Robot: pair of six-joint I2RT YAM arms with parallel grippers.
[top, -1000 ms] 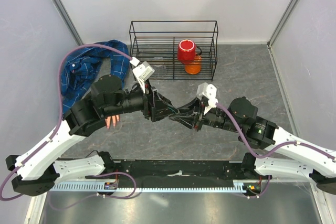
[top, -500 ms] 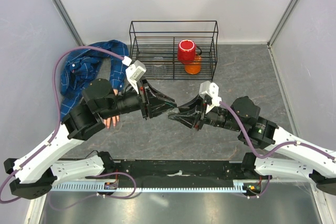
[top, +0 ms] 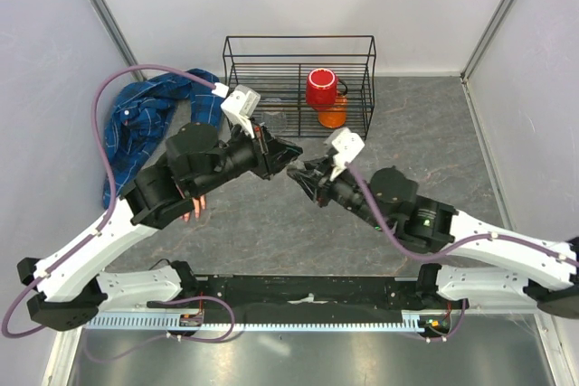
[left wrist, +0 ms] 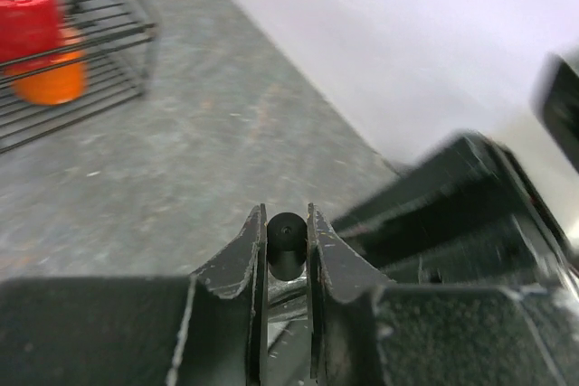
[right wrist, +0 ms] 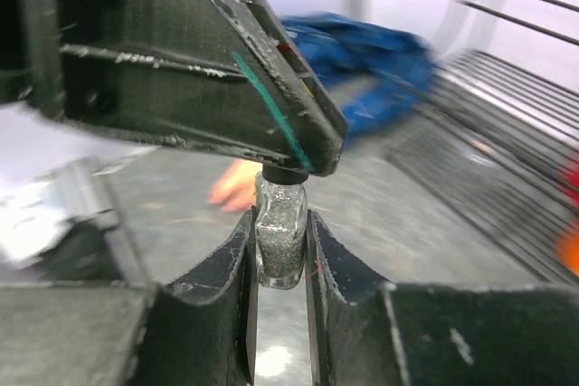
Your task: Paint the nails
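Note:
A small clear bottle of dark glitter polish (right wrist: 280,228) stands upright in my right gripper (right wrist: 279,216), which is shut on it. My left gripper (left wrist: 286,219) comes at it from the side and is shut on its black cap (left wrist: 286,241). In the top view both grippers meet mid-table, left (top: 288,147) above right (top: 300,174). The peach fake hand (top: 193,208) lies to the left, mostly under my left arm, its blue plaid sleeve (top: 136,124) running back left. Behind the bottle in the right wrist view the hand (right wrist: 237,187) is a blur. The nails are too small to make out.
A black wire rack (top: 298,40) stands at the back middle, holding an upturned red cup (top: 321,88) and an orange object (top: 333,117). Pale walls close in the grey table on the left, back and right.
My left gripper has swung toward the right gripper and closed on the bottle's cap. My right arm has carried the bottle farther back.

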